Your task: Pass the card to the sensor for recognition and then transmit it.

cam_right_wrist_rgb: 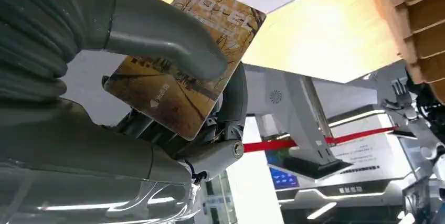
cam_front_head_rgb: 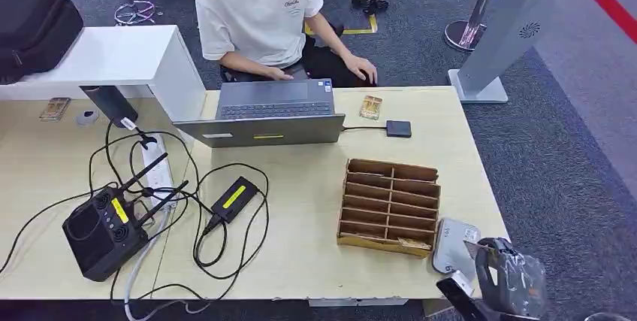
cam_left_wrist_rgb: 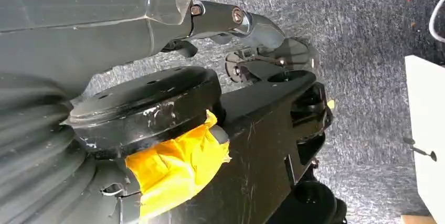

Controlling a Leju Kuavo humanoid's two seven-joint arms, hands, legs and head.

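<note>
Card [cam_right_wrist_rgb: 181,66] pinched in right hand [cam_right_wrist_rgb: 157,103] near the sensor [cam_front_head_rgb: 454,244] at the counter's [cam_front_head_rgb: 300,261] front right corner; left hand [cam_left_wrist_rgb: 252,30] unclear.

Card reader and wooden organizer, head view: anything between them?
Nothing. In the head view the white card reader sits right beside the wooden organizer, with just a thin strip of bare table between them.

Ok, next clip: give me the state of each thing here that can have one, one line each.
card: held by the right hand, near the white sensor.
right hand: thumb and fingers grip the card.
left hand: hanging above the carpet, holding nothing visible.
sensor: lying flat at the table edge beside the wooden organizer.
wooden organizer: one card in its nearest slot.
laptop: open, facing the person.
</note>
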